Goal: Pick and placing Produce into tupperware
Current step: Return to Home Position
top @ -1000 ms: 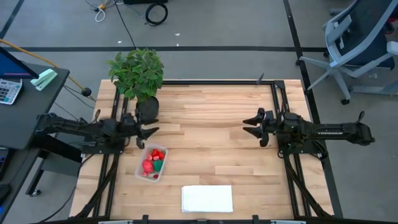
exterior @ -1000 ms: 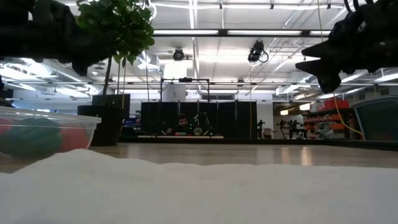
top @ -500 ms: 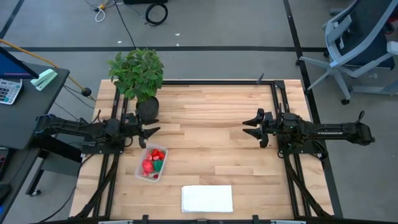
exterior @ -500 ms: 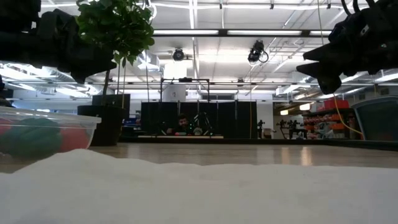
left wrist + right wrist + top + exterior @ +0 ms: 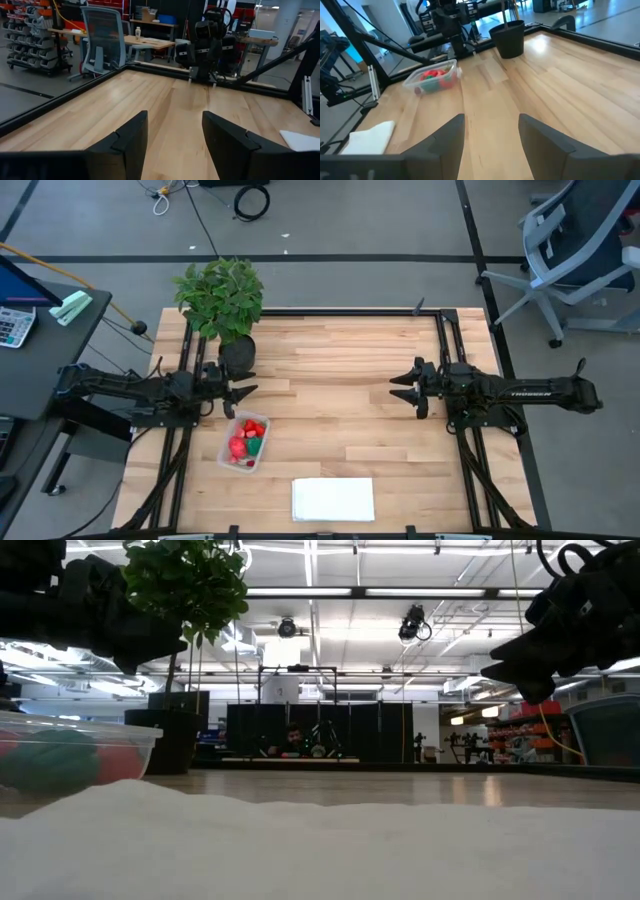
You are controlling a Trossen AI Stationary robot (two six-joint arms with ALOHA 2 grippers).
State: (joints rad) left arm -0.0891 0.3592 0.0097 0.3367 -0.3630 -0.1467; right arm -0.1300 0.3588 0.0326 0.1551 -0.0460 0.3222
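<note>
The left gripper (image 5: 246,394) is holding still on its own side, clear of the small clear plastic rectangular tub (image 5: 238,466), which is sitting unmoved on the pale wooden table (image 5: 340,430) just beside it. The right gripper (image 5: 395,391), well apart across the table, is shifting only slightly. Both are hanging with fingers spread and nothing between them. The tiny red, pink and green toy produce (image 5: 241,443) is lying inside the tub and none is showing loose, so the packing is looking finished and the arms are likely just parking.
</note>
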